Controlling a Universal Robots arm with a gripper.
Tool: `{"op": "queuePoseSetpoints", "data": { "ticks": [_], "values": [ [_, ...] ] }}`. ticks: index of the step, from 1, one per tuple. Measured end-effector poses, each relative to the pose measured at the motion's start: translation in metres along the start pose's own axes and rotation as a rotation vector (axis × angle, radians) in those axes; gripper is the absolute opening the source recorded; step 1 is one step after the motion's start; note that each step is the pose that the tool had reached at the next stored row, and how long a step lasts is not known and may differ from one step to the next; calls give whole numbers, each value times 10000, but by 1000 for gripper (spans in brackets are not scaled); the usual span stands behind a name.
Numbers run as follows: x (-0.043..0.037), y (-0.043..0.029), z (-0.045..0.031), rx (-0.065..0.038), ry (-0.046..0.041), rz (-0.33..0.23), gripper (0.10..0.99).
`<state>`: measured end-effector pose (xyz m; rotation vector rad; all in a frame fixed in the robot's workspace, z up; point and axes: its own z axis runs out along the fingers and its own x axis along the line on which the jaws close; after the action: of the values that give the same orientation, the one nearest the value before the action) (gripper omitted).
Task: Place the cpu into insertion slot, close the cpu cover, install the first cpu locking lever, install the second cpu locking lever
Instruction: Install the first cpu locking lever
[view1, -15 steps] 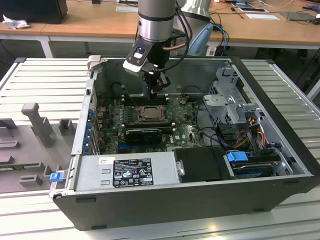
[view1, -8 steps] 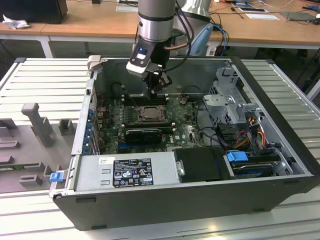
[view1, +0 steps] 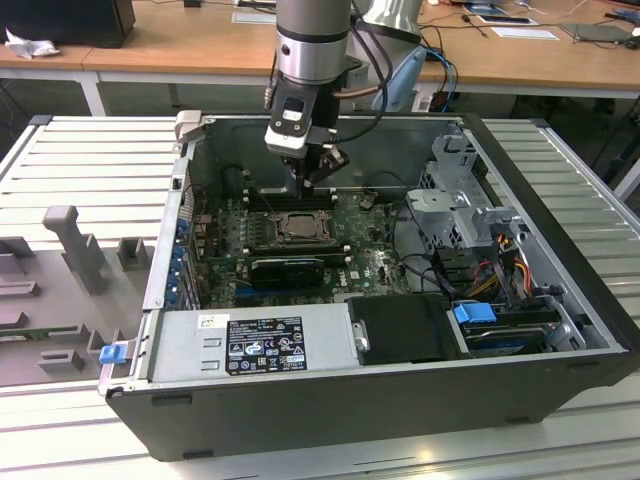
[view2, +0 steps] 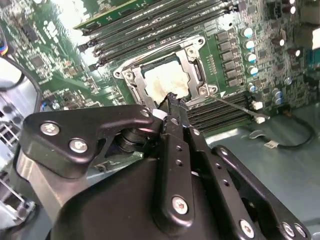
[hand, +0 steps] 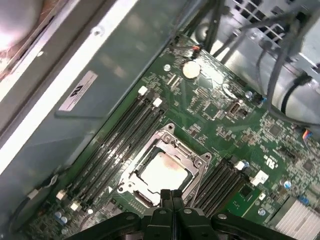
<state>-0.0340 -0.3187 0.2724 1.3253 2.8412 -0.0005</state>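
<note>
the gripper (view1: 312, 185) hangs in the upper centre of the exterior view, inside the open computer case (view1: 560, 190). it sits directly over the insertion slot (view1: 270, 230) on the green motherboard (view1: 370, 262). in both wrist views the two fingers are pressed together with nothing between them, and the tip (view2: 172, 100) sits just above the socket edge.

the cpu (hand: 162, 172) lies flat in the socket, its pale metal top showing a brownish stain. the cpu cover (hand: 175, 146) appears to be folded down around it, framing the chip through its window. i judge placing and covering as done.

a thin wire locking lever (view2: 240, 107) sticks out from the socket corner across the memory slots (hand: 115, 145) and looks unlatched to me. the step in hand is therefore the first lever.

to do it well:
- i use the joined fingertips as a single pusher.
- i contact the lever near its free end, not the cover plate.
- i press down, then sideways under the retaining hook, without scraping the board.

a dark label (view1: 265, 345) sits on the power supply (view1: 180, 345) at the lower left. a white label (hand: 77, 90) is stuck on the case wall. i cannot make out the text on either.
</note>
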Motion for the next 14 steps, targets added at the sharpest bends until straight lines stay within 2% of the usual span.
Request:
{"op": "queuePoseSetpoints", "data": {
  "ticks": [4,6,10,14],
  "values": [
    [1,0,4,-2,-2,-852,106],
    [3,-3,7,24,-31,-1301,106],
    [3,-3,11,19,-33,-2308,106],
    [3,-3,12,10,-31,-3087,106]
  ]
}}
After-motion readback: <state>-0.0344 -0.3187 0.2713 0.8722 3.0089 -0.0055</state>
